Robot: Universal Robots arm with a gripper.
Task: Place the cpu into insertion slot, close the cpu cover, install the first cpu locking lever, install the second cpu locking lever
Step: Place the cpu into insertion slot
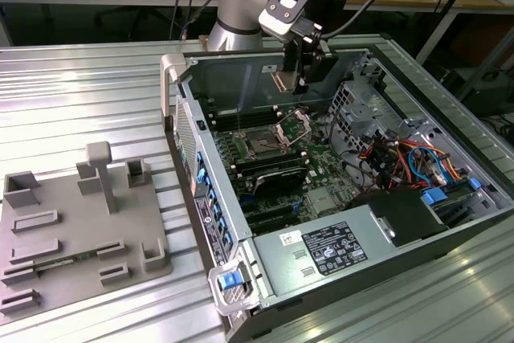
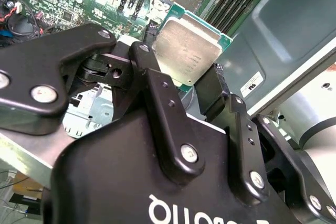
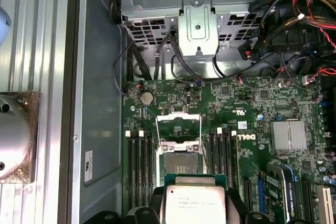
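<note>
My gripper [image 1: 291, 82] hangs above the open computer case, shut on the cpu [image 1: 281, 80], a flat square chip with a dull silver top. In the second wrist view the cpu [image 2: 189, 51] sits clamped between the two black fingers [image 2: 149, 72]. The insertion slot [image 1: 261, 144] lies on the motherboard below, a little toward the exterior view's left. In the first wrist view the cpu [image 3: 195, 203] hovers just short of the insertion slot [image 3: 180, 159], whose dark centre is bare. The cpu cover [image 3: 179, 127] is swung open beyond the slot, and in the exterior view the cpu cover [image 1: 295, 124] stands raised.
Long black memory slots [image 3: 139, 166] flank the socket on both sides. A metal drive cage [image 3: 197, 19] and bundled cables [image 1: 409, 162] crowd the far side of the case. A power supply [image 1: 321, 251] fills the near end. A grey fixture tray [image 1: 80, 230] lies outside, to the exterior view's left.
</note>
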